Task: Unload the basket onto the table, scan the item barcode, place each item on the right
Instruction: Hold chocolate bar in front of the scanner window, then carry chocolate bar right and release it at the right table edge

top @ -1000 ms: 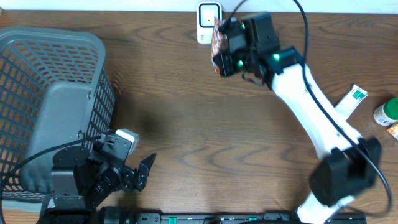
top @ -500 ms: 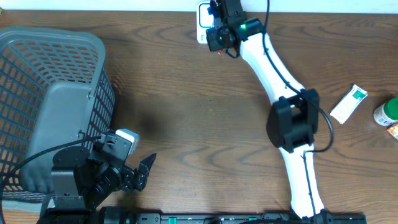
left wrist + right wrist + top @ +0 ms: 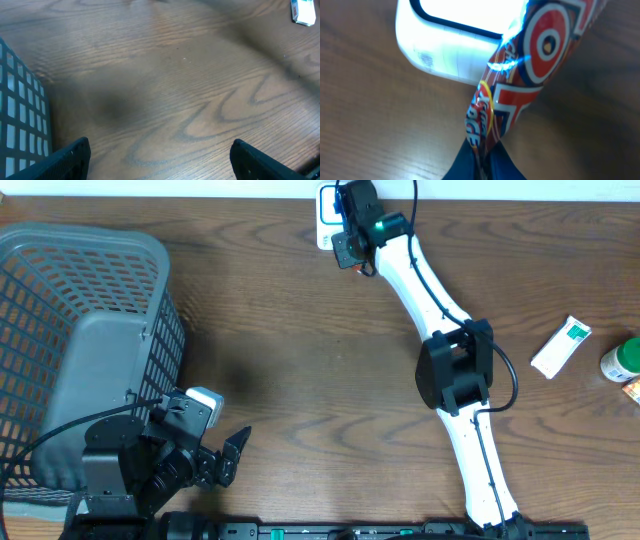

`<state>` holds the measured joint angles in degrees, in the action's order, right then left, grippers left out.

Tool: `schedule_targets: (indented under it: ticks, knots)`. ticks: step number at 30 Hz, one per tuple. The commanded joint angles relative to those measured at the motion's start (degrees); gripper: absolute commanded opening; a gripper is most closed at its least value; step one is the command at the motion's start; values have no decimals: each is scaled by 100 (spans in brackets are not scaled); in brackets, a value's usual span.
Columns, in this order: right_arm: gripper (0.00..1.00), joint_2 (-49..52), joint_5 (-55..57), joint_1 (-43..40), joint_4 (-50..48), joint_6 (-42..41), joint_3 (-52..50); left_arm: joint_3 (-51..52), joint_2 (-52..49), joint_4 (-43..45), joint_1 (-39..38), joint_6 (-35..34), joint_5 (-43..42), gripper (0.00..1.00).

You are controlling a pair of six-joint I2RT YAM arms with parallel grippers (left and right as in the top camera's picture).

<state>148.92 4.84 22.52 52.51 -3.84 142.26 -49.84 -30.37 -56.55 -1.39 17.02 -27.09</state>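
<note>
At the scanner (image 3: 445,45), right fingers (image 3: 463,167) pinch packet (image 3: 520,85).

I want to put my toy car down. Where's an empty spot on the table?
The bare wood between the basket and the right arm is free. Crowded around the scanner and by the box and bottle.

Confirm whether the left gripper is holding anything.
No, the left gripper is open, and only the wooden table shows in its gap.

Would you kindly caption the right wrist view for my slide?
Gripper holds a red snack packet in front of the glowing scanner.
</note>
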Motion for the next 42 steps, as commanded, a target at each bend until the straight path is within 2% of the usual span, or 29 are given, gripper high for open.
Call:
schedule_targets:
  ticks: [1, 8, 13, 20, 24, 34, 35, 36, 37, 38, 40, 42]
  knots:
    - [1, -20, -9, 2, 658, 66, 780, 4, 4, 2, 2, 96, -74, 87]
    - [1, -20, 181, -389, 3156, -542, 2201, 4, 4, 2, 2, 96, -76, 87]
    - [1, -20, 859, -1051, 4481, -1056, 2396, 4, 4, 0, 2, 96, -74, 87]
    - [1, -15, 920, -2291, 4481, -1207, 2177, 4, 4, 0, 2, 96, -74, 87]
    - [1, -15, 1360, -3082, 4465, -1484, 1998, 4, 4, 0, 2, 96, -74, 87]
    - [1, -13, 1370, -4533, 4092, -1862, 883, 4, 4, 0, 2, 96, -74, 87]
    - [21, -13, 1357, -4629, 4050, -1910, 769, 4, 4, 0, 2, 96, -74, 87]
    - [51, -13, 1305, -4730, 4026, -1906, 682, 4, 4, 0, 2, 96, -74, 87]
    - [74, -13, 1237, -4815, 4024, -1906, 647, 4, 4, 0, 2, 96, -74, 87]
    - [89, -13, 1121, -4929, 4028, -1906, 640, 4, 4, 0, 2, 96, -76, 87]
    - [99, -46, 909, -5088, 4065, -1904, 691, 4, 4, 0, 2, 96, -74, 87]
    - [99, -120, 713, -5200, 4157, -1910, 811, 4, 4, 2, 2, 96, -74, 87]
